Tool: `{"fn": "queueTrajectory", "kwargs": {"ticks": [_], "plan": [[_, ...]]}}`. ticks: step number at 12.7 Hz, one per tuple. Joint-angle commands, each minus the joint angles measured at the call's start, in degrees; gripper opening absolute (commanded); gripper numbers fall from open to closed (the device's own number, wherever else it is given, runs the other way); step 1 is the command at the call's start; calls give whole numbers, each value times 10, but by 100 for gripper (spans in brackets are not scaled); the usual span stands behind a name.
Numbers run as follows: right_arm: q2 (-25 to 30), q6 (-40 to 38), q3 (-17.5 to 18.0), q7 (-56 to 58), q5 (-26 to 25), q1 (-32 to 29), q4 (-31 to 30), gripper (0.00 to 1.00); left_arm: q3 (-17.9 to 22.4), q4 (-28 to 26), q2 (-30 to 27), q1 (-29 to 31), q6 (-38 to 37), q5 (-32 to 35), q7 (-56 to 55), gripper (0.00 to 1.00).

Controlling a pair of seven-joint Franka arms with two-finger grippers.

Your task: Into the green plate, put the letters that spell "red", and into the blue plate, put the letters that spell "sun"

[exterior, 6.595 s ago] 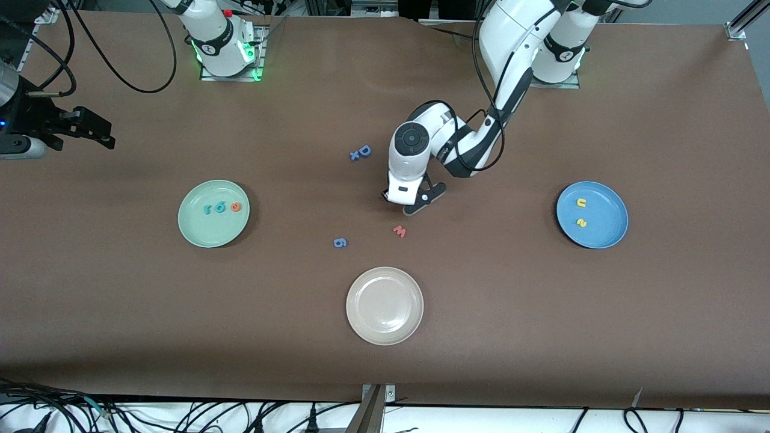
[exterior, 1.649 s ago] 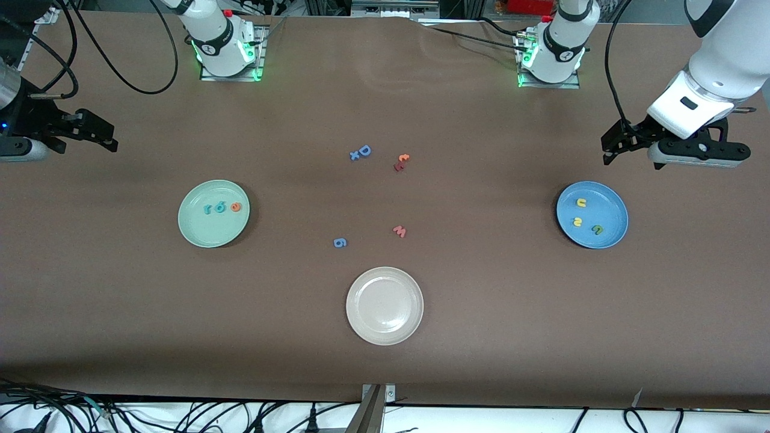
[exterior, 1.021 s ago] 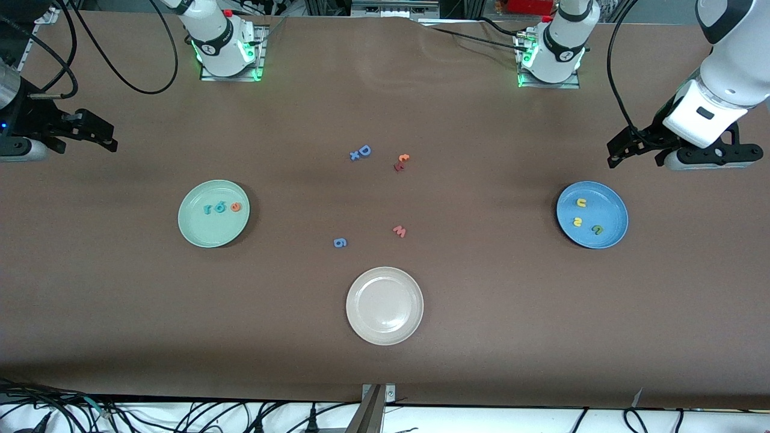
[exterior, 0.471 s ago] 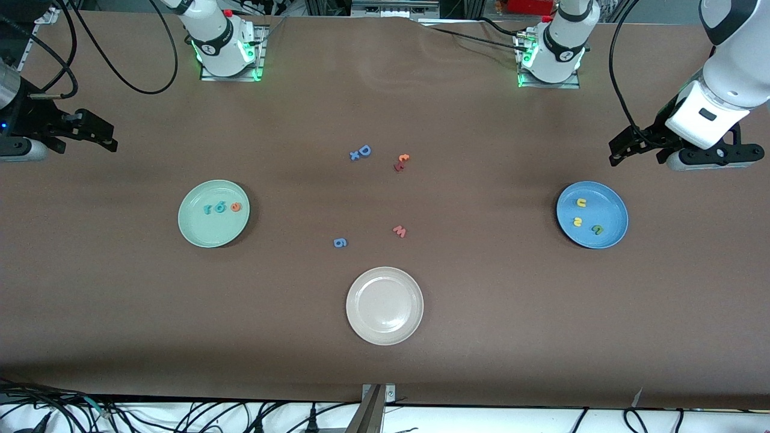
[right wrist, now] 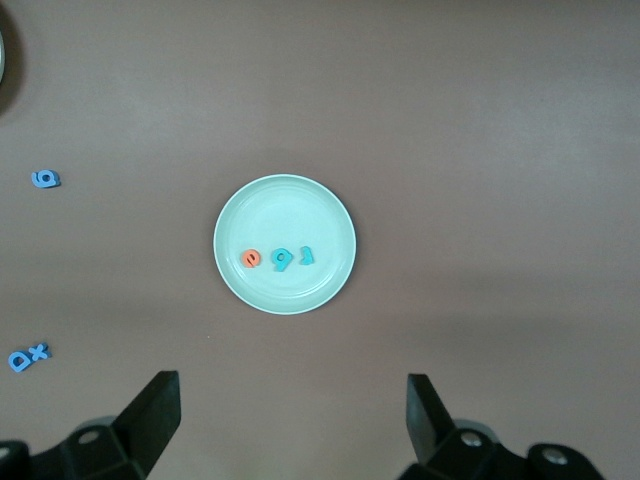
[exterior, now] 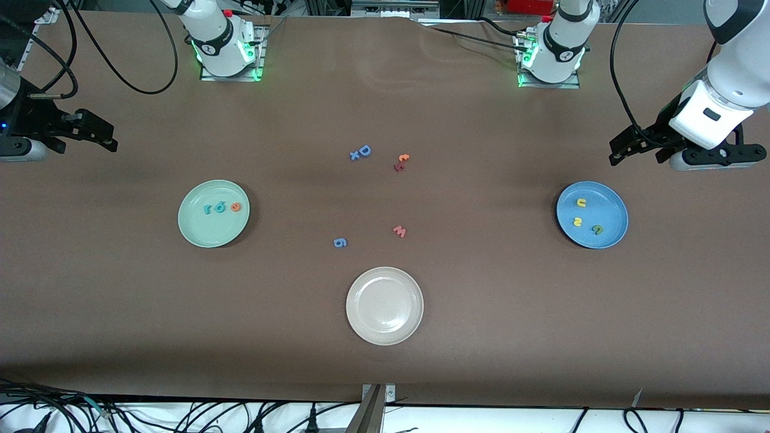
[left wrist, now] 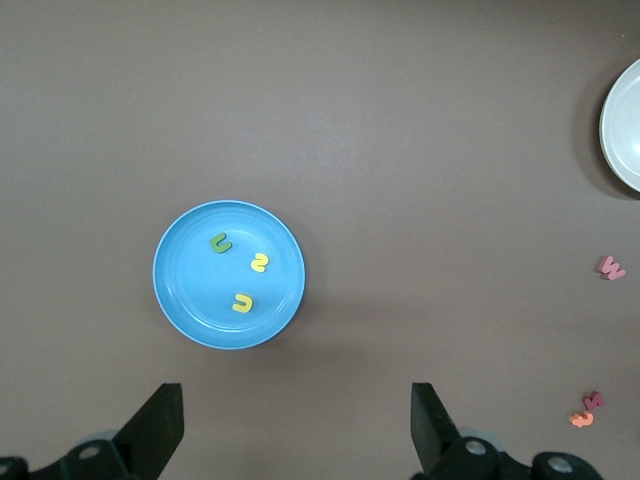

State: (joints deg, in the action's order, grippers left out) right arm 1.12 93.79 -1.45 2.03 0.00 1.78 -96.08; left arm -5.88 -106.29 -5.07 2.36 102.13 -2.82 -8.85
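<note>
The green plate (exterior: 198,231) holds a teal "r" (exterior: 207,209), a teal "6" (exterior: 220,207) and an orange "e" (exterior: 236,207). The right wrist view shows that plate (right wrist: 290,205) with all three letters too. In the blue plate (exterior: 607,207) lie a yellow "u" (exterior: 581,202), a yellow "s" (exterior: 577,222) and a green "n" (exterior: 597,229). My left gripper (exterior: 636,154) hangs open and empty over bare table beside the blue plate (left wrist: 190,285). My right gripper (exterior: 112,137) waits open and empty over the right arm's end of the table, away from the green plate.
A beige-white plate (exterior: 384,334) sits near the front camera at the table's middle. Loose letters lie between the plates: a blue "6" (exterior: 340,242), a pink "w" (exterior: 399,231), a blue "D" with an "x" (exterior: 361,152), and small orange-red pieces (exterior: 401,162).
Earlier the left gripper worked at the table's middle; since then the green "n" has come to lie in the blue plate. Over the last second the left arm drifted slightly outward. The right arm stayed still.
</note>
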Motion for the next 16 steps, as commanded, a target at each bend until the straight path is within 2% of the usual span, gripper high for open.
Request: {"fn": "queueTrajectory", "kwargs": {"ticks": [1,5,8,16], "plan": [[-5,-9,-2,3,6,2,13,100,-1,47,23,7,-26,-10,1,100],[-5,-9,-2,3,7,2,13,100,2,64,23,19,-26,-9,-2,100],[-5,-10,-2,3,6,2,13,100,-1,65,25,23,-34,16,1,100],[-5,-9,-2,3,7,2,13,100,0,67,33,23,-55,17,2,100]]}}
